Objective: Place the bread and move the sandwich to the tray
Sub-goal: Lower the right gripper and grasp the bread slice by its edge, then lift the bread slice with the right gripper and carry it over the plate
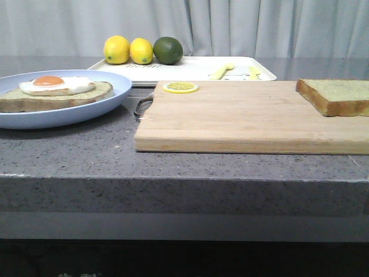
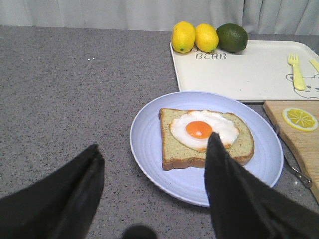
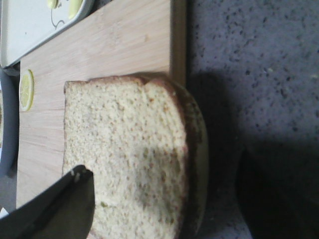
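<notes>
Counter (image 1: 69, 156): grey speckled stone, runs the full width; grey curtain (image 1: 259, 26) behind it.

Board (image 1: 248, 118): light wood, centre to right of the front view, metal handle at its left end. Holds a lemon slice (image 1: 180, 87) near the back left corner and the bread (image 1: 337, 95) at the far right. In the right wrist view the bread's crust side overhangs the board edge.

Tray (image 1: 190, 69): white, behind the board, against the curtain side. Printed "BEAR" near the fruit. Contents: two lemons (image 1: 129, 50) and a lime (image 1: 168, 50) in a row at its back left, touching or nearly so; yellow fork (image 2: 297, 72) and a second yellow utensil toward its right end, over a bear drawing.

Sandwich (image 1: 57, 95): on the counter at left, just beside the board's handle end, plate edge close to the tray's front. Blue plate, bread slice flat on it, fried egg on top, yolk up.

Left gripper (image 2: 152, 191): above the plate's near side, fingers spread wide, nothing between them.

Right gripper (image 3: 164, 199): over the bread, spread wide, one finger above the crumb, the other out over the counter. Not gripping.
</notes>
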